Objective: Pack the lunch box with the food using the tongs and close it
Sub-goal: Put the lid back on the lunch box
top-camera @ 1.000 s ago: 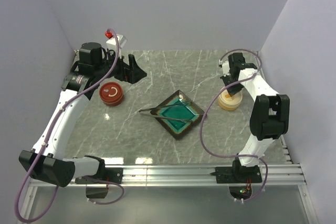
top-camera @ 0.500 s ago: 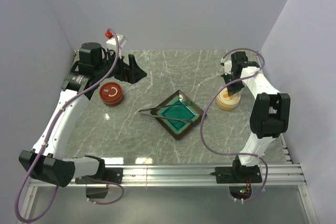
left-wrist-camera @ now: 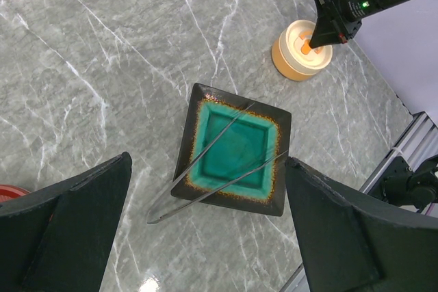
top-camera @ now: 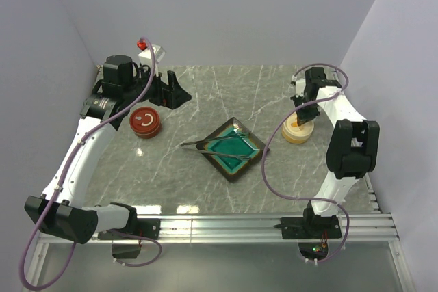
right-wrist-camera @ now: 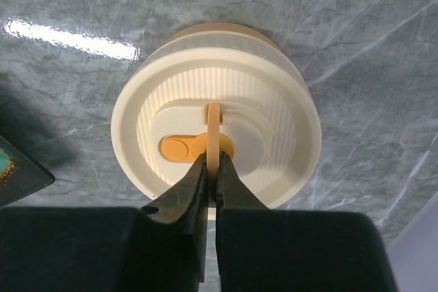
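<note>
The lunch box point(top-camera: 299, 132) is a round orange tub with a ribbed cream lid point(right-wrist-camera: 215, 141), standing at the right of the table. My right gripper point(right-wrist-camera: 213, 158) is above it, shut on the lid's thin upright handle point(right-wrist-camera: 214, 124). The left wrist view shows that same gripper point(left-wrist-camera: 320, 40) over the lunch box point(left-wrist-camera: 291, 52). The tongs point(top-camera: 205, 142) lie across a teal square dish point(top-camera: 241, 169) at mid-table, joined end to the left. My left gripper point(top-camera: 174, 94) hangs open and empty, high above the tongs point(left-wrist-camera: 225, 185). The food is out of view.
A red round container point(top-camera: 145, 122) with a white mark stands at the left, below my left arm. The dish point(left-wrist-camera: 233, 204) has a dark rim. A metal rail point(top-camera: 239, 223) runs along the near edge. Walls close in at the back and both sides.
My right wrist has turned slightly in place over the lunch box. The left arm, tongs and dish have not moved.
</note>
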Available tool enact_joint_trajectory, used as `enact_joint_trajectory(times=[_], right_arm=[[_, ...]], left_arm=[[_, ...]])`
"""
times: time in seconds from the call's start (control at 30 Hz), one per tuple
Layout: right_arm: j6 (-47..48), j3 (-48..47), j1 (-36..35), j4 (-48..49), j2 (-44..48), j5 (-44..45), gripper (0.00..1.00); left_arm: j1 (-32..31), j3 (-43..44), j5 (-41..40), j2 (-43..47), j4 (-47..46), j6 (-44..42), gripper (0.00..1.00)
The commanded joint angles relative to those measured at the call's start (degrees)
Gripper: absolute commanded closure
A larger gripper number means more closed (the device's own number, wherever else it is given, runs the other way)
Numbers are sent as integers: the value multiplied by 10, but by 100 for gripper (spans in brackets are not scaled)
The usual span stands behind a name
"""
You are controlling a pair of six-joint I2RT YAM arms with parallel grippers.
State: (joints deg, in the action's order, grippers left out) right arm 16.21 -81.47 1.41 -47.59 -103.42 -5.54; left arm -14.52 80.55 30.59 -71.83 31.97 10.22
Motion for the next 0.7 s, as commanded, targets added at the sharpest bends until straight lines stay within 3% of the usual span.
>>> enact_joint_trajectory(times=[0.0, 0.67], right_arm=[[-10, -34, 4, -17, 13, -10, 100], [0, -35, 11, -12, -5, -1, 100]], left_arm=[[1, 1, 4, 13, -14, 0, 1], [2, 7, 5, 11, -12, -1, 1]])
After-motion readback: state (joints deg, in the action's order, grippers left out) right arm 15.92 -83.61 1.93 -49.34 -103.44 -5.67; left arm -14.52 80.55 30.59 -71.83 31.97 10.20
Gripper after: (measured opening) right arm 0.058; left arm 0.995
